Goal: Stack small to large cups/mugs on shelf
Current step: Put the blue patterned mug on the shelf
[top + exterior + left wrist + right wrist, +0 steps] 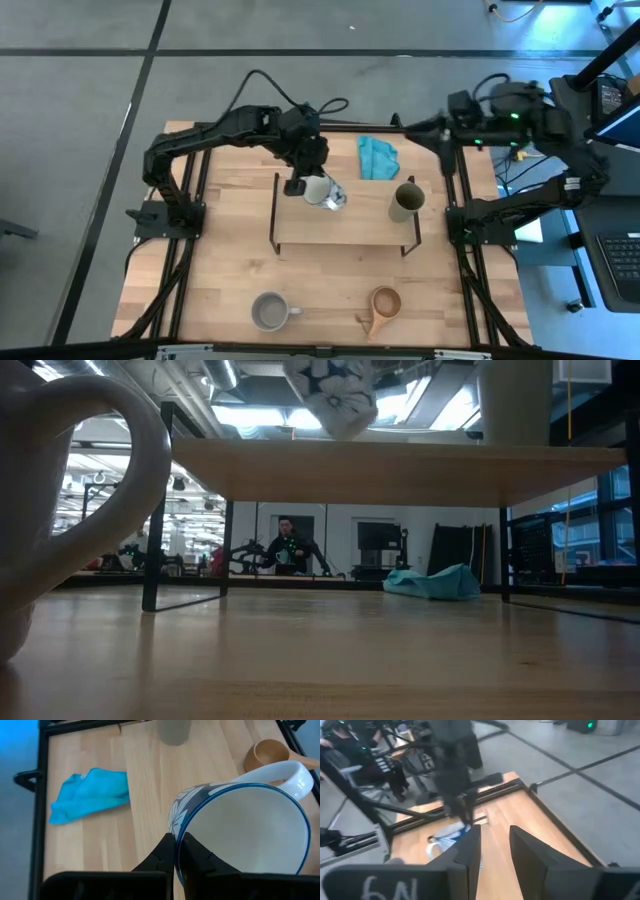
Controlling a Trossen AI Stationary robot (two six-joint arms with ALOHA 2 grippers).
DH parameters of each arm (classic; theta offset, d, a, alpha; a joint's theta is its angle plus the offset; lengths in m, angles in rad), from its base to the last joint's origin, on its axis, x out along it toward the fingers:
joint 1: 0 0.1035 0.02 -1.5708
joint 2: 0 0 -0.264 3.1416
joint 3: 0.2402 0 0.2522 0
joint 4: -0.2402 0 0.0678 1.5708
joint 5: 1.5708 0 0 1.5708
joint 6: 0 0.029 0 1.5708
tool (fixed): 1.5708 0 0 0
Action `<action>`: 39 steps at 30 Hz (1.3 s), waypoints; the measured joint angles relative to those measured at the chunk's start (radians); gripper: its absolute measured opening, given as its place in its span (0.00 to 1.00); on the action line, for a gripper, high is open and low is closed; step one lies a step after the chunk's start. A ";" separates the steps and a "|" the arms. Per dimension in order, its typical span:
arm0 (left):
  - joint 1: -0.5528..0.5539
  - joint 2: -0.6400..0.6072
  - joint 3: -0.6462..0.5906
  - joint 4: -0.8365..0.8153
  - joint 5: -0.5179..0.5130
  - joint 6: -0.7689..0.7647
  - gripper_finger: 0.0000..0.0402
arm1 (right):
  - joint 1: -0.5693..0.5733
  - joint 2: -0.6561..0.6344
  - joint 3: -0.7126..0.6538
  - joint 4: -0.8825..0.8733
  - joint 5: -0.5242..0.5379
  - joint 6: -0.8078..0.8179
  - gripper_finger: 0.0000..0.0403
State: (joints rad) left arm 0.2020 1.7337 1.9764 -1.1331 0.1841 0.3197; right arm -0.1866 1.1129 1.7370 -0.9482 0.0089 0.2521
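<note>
Your left tool (175,851) pinches the white mug's (245,832) rim above the shelf (345,225); right tool (495,851) stands part-open, empty.

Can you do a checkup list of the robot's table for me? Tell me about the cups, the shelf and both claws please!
Surface: wooden table, mostly bare.
Shelf: shelf mid-table; olive-green cup stands on it.
Cups: grey mug and wooden cup on table at the front edge.
Clutter: teal cloth behind shelf.
Grippers: left gripper pinches blue-patterned white mug's rim, above shelf; right gripper open, empty, raised above the table's back right part.
Cables: black cable above left arm.
Surroundings: a person far behind.
</note>
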 joint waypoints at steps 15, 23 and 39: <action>0.002 0.090 -0.001 0.015 0.046 0.031 0.01 | 0.050 -0.145 -0.058 -0.135 0.098 0.118 0.26; 0.002 0.096 0.000 -0.017 0.046 0.030 0.01 | 0.050 -0.151 -0.153 -0.093 0.104 0.136 0.26; 0.002 0.096 0.000 -0.036 0.043 0.030 0.01 | 0.050 -0.164 -0.243 0.256 0.104 0.286 0.26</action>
State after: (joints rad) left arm 0.2039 1.8297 1.9761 -1.1690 0.2266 0.3492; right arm -0.1368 0.9489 1.4940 -0.6927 0.1131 0.5377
